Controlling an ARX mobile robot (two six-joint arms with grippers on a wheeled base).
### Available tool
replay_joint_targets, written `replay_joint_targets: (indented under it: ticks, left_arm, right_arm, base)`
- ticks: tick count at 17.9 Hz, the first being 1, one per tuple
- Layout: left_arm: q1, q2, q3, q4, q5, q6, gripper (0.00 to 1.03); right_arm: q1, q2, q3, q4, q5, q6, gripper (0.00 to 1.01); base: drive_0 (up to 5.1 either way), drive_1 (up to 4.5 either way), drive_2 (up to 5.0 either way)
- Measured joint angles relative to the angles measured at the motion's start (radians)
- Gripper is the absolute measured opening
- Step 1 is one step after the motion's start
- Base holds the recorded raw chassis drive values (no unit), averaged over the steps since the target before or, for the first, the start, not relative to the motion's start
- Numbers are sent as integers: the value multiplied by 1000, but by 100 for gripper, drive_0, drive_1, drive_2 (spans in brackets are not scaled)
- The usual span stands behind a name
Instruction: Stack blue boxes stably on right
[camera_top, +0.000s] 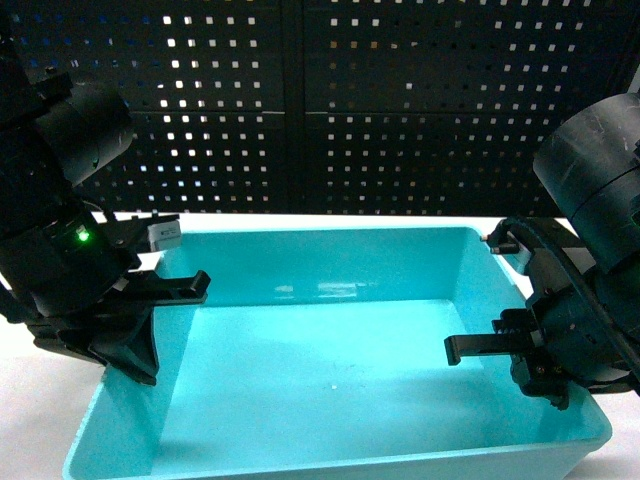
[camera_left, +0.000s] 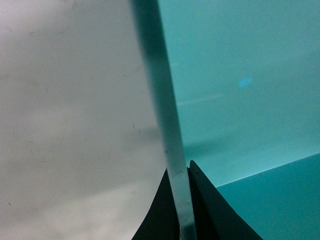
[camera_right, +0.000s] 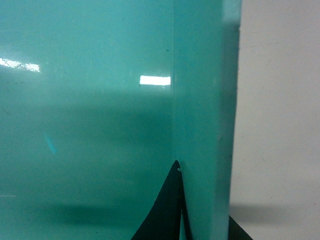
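One light turquoise blue box (camera_top: 330, 340), open-topped and empty, fills the lower head view. My left gripper (camera_top: 170, 310) is shut on its left wall, with one finger inside and one outside. In the left wrist view the thin rim (camera_left: 170, 135) runs up between the two black fingers of my left gripper (camera_left: 179, 175). My right gripper (camera_top: 500, 350) is shut on the right wall. Its inner finger (camera_right: 170, 200) presses against the wall (camera_right: 205, 125), and the outer finger shows only as a dark corner.
The white tabletop (camera_left: 75, 125) lies to the left of the box and also to its right (camera_right: 280, 125). A dark perforated panel (camera_top: 350, 100) closes off the back. Both bulky black arms flank the box.
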Motion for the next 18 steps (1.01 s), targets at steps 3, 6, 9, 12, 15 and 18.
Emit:
replay_joint_targets:
  ticks: [3, 6, 9, 12, 15, 18]
  left_arm:
    - [1, -27, -36, 46, 15, -3, 2]
    - [1, -27, -36, 47, 16, -3, 2]
    - [1, -27, -36, 47, 16, -3, 2]
    - [2, -27, -36, 41, 22, -5, 2]
    - [2, -36, 17, -53, 14, -23, 2]
    - [2, -35, 193, -248, 79, -111, 2]
  right_arm:
    - [0, 0, 0, 0, 0, 0, 2]
    - [0, 0, 0, 0, 0, 0, 2]
    - [0, 0, 0, 0, 0, 0, 2]
    - [1, 0, 0, 0, 1, 0, 2]
    - [7, 2, 10, -74, -15, 37, 2]
    - [-16, -69, 50, -191, -44, 75, 2]
  base:
    - [0, 0, 0]
    - [0, 0, 0]
    - [0, 0, 0]
    - [0, 0, 0]
    - [0, 0, 0]
    - [0, 0, 0]
